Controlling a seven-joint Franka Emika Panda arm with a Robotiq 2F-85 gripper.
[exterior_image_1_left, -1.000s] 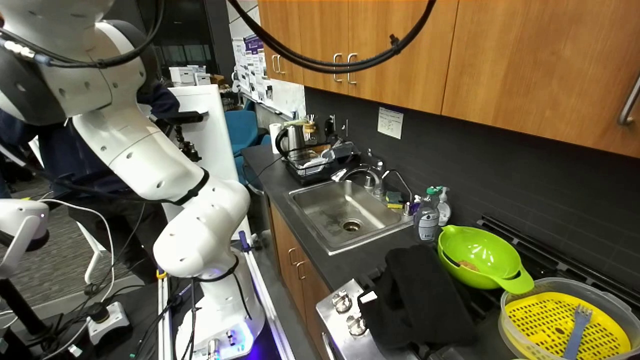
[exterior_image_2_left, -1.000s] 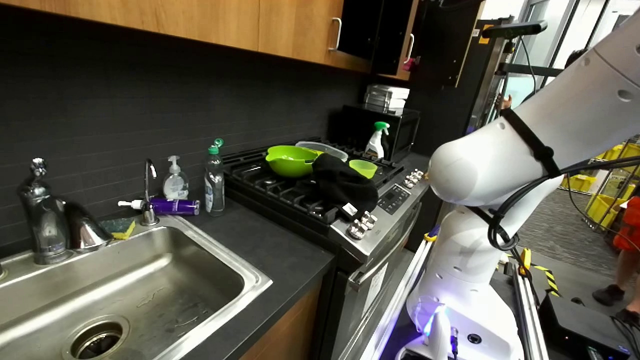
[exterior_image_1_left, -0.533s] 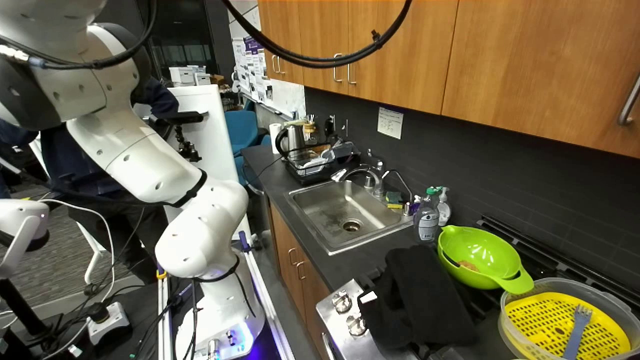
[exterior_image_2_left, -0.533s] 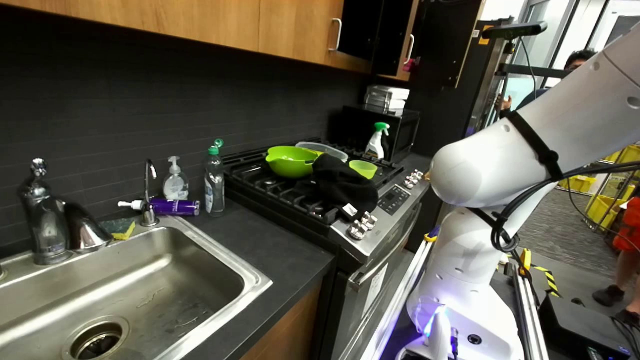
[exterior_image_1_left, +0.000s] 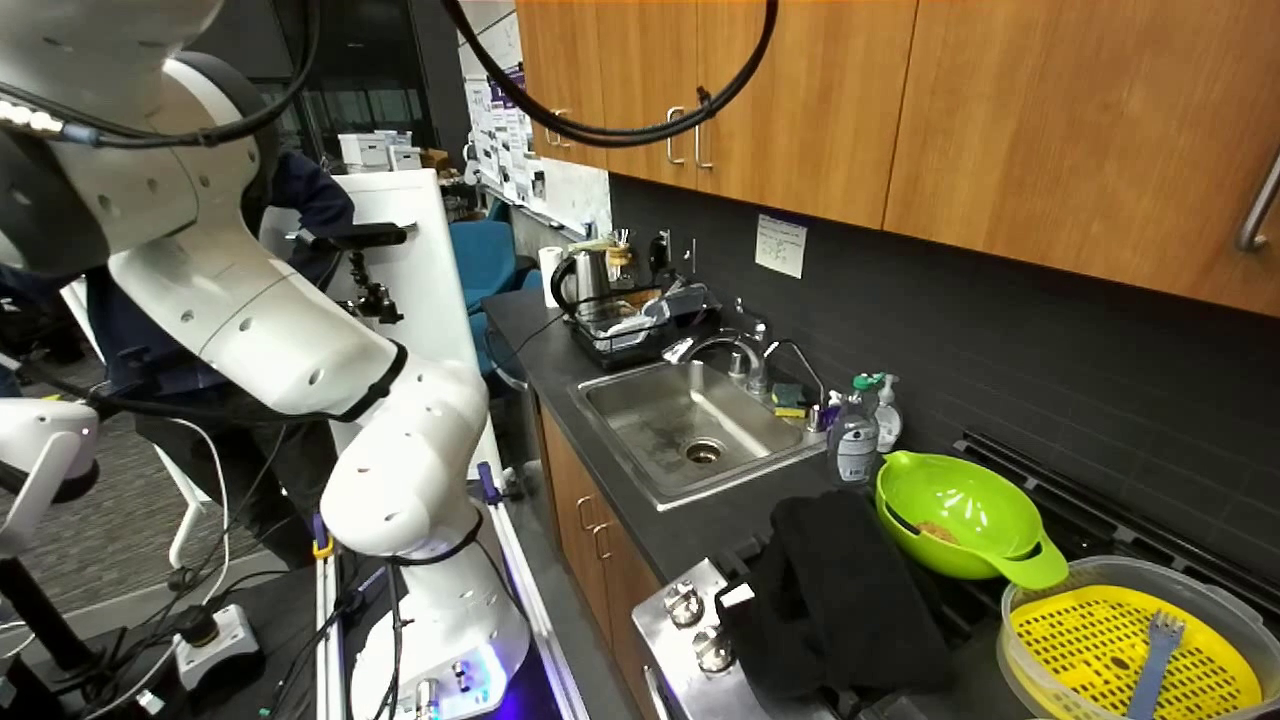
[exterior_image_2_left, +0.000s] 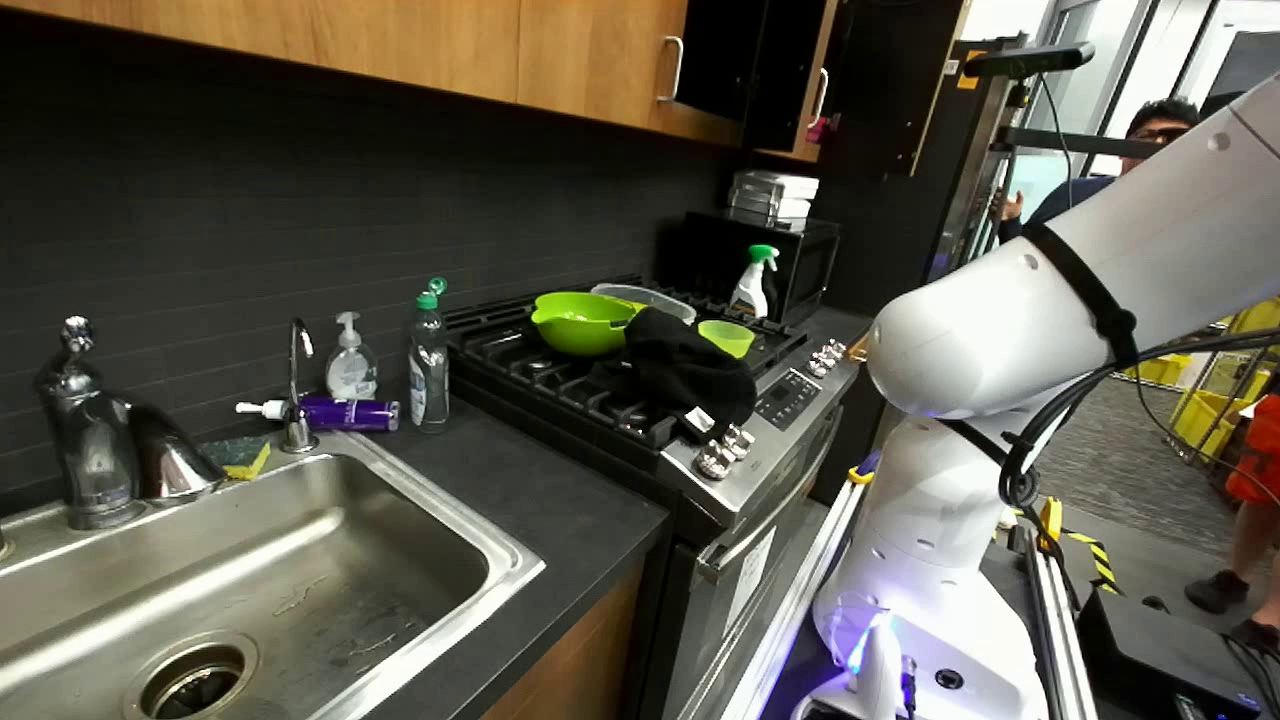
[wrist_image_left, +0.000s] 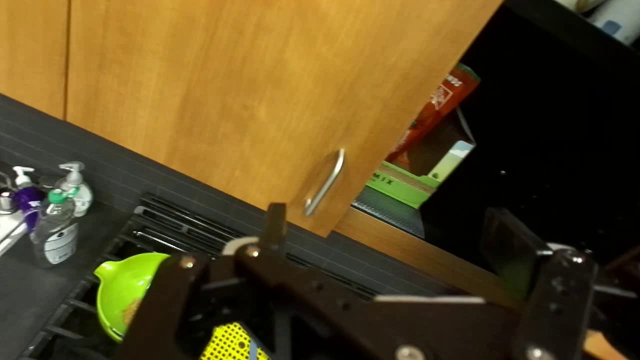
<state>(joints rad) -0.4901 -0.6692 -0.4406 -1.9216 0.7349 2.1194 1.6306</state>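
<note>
Holding the tool (wrist_image_left: 392, 231) well spread, gripping nothing, facing the wooden cabinet door (wrist_image_left: 225, 95); seeing the metal handle (wrist_image_left: 327, 181) at ten o'clock from the tool in the wrist view. Probably going best by centring the handle within the gap before squeezing, avoiding bumping the door.

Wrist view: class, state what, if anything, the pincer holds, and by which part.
Nothing is held: the pincer stands open, with the cabinet handle ungripped beyond it.
</note>
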